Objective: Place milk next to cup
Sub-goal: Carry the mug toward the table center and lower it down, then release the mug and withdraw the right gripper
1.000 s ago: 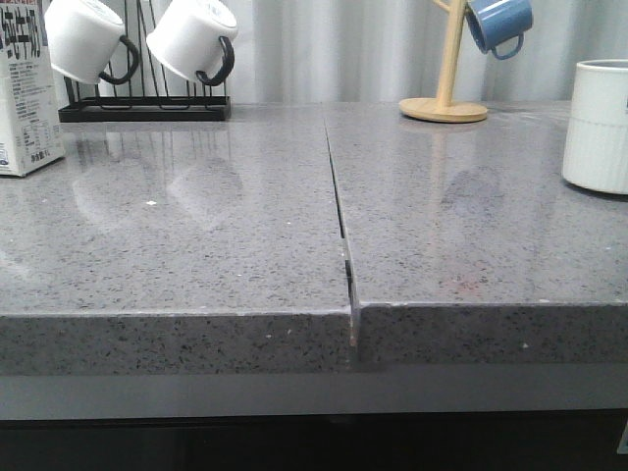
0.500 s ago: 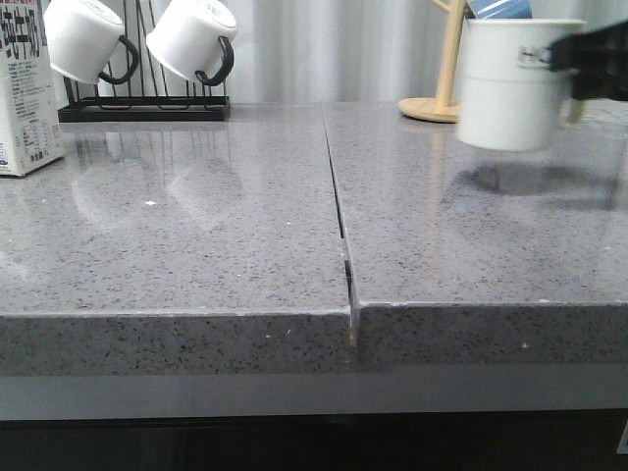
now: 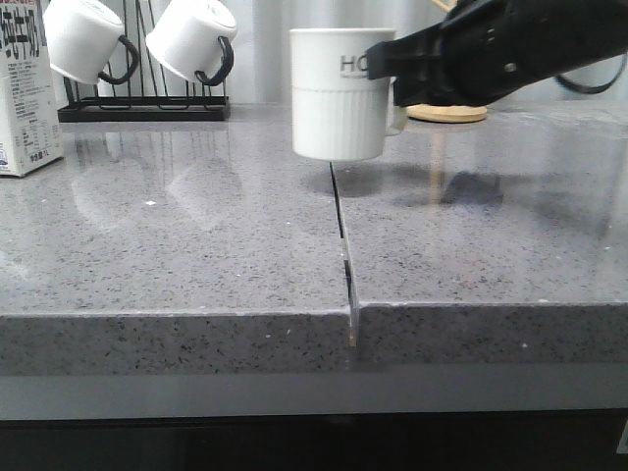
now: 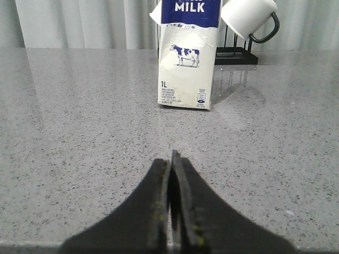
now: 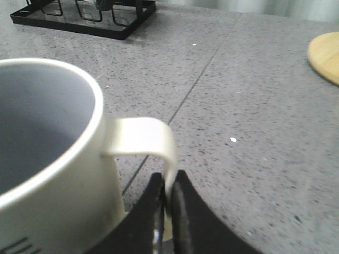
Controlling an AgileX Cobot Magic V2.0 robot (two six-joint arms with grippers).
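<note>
The white ceramic mug with a ribbed lower half and black lettering [image 3: 340, 93] is held clear of the grey speckled stone countertop [image 3: 196, 245], over the dark seam [image 3: 341, 231] between its two slabs, with its shadow cast on the surface beneath. It is carried by the black right gripper [image 3: 392, 69], which reaches in from the right side of the front view. In the right wrist view the cream-white handle [image 5: 148, 138] is seen pinched between the two dark fingers [image 5: 153, 203], which are clamped tight on its outer bar.

The tall white milk carton with a dark blue top and a cow picture [image 4: 189, 53] stands upright at the far left edge of the countertop in the front view, well apart from the lifted mug. It is seen straight ahead of the left gripper [image 4: 172, 159], some way off and not touched; the fingers of that gripper are pressed together with nothing between them.

Behind the carton, a black wire rack [image 3: 142, 103] carries two white mugs with black handles [image 3: 191, 39]. A round wooden base [image 3: 446, 113] is partly hidden behind the right arm.
</note>
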